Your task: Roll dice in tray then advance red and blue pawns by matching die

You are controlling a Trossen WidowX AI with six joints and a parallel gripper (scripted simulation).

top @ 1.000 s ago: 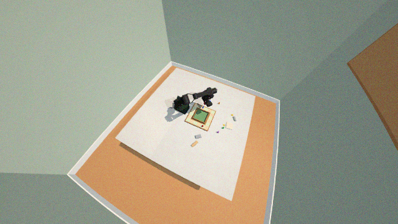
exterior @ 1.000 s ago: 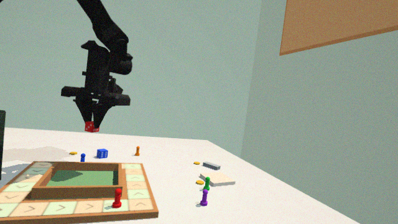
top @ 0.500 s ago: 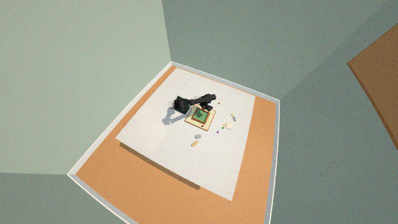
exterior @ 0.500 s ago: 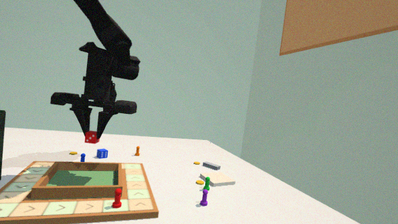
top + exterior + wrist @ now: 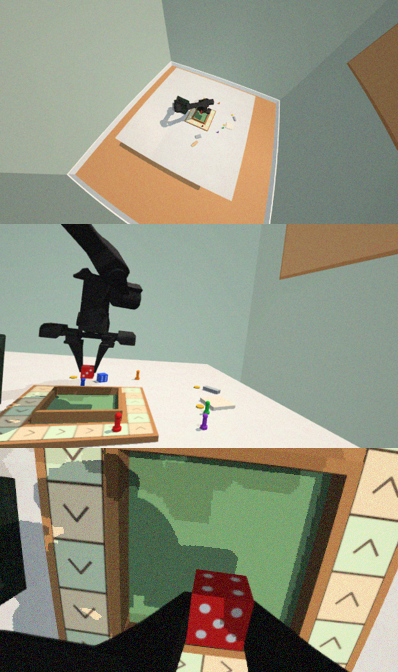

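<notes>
a: why is the gripper hanging there with its fingers pointing straight down?

b: it is pinching the red die between the fingertips, and the wrist view looks down past the die onto the green floor of the tray. the height looks chosen so the die can fall and tumble rather than just be set down.

a: is it well over the tray?

b: from the wrist view the die sits near the tray's lower wall, not the middle. i judge a release here would likely land inside, but close to that wall.

a: and the other pieces?

b: the blue die rests on the table beyond the board, just beside the gripper in the exterior view, so that one is not yet done. the red pawn stands on an arrow square along the board's near edge, and the blue pawn stands at the far edge.
</notes>
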